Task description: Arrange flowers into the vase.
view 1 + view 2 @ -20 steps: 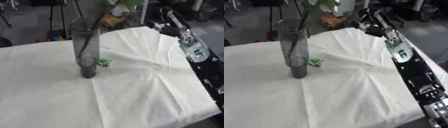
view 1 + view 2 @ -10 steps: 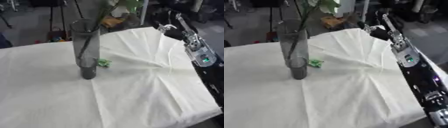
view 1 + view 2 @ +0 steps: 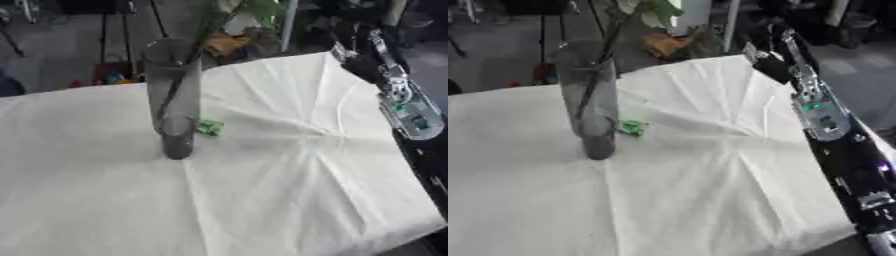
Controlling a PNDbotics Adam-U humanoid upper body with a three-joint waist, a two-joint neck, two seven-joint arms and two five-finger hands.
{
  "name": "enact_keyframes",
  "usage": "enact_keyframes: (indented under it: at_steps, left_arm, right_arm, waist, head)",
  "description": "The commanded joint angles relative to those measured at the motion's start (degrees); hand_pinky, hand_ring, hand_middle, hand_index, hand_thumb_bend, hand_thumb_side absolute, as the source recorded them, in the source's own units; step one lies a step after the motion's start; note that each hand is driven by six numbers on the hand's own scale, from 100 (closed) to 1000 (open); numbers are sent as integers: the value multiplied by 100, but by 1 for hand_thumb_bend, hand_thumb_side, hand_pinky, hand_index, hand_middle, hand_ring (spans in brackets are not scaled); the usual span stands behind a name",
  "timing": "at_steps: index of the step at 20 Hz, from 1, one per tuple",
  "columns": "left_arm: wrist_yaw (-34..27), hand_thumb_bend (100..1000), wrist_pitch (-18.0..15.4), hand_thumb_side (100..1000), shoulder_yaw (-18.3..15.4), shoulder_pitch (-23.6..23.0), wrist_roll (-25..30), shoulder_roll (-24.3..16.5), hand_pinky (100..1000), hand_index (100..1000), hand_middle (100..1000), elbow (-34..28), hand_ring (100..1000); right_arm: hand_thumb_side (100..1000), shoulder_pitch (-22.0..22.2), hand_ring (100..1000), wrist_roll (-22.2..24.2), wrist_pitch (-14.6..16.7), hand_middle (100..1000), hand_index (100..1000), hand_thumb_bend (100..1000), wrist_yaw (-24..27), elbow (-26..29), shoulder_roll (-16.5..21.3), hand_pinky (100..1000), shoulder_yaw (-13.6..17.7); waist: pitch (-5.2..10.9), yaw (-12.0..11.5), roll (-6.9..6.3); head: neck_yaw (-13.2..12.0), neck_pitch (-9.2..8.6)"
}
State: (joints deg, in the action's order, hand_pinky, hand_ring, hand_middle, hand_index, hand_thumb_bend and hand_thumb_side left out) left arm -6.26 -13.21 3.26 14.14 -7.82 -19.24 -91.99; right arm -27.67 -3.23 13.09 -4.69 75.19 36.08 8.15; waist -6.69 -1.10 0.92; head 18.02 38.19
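A tall grey glass vase stands upright on the white cloth, left of the middle. A green stem leans inside it, and its leaves spread above the rim at the picture's top. A small green scrap lies on the cloth just right of the vase's foot. My right arm stretches along the table's right edge. Its dark right hand is past the far right corner, well away from the vase, with nothing seen in it. My left hand does not show.
The cloth is creased, with folds fanning out from the middle right. Behind the table's far edge are stands, chair legs and an orange-brown object on the floor. My right arm lies along the table's right side.
My right arm has shifted a little to the right and nearer along the table's edge. The vase, stem and green scrap have stayed put.
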Motion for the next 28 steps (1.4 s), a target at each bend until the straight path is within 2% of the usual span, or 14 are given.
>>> enact_keyframes:
  at_steps: [1,28]
  left_arm:
    - [14,798,2,1000,-63,61,-23,-157,793,898,897,-98,1000]
    - [25,801,7,1000,-69,59,-32,-143,792,897,894,-107,1000]
  right_arm:
    - [604,-45,509,-67,2,571,708,472,64,130,203,630,94]
    - [611,-27,512,-90,-1,573,712,483,100,125,124,634,133]
  waist:
    - [60,8,-6]
    - [84,10,-35]
  head:
    - [-12,-42]
    - [-15,-40]
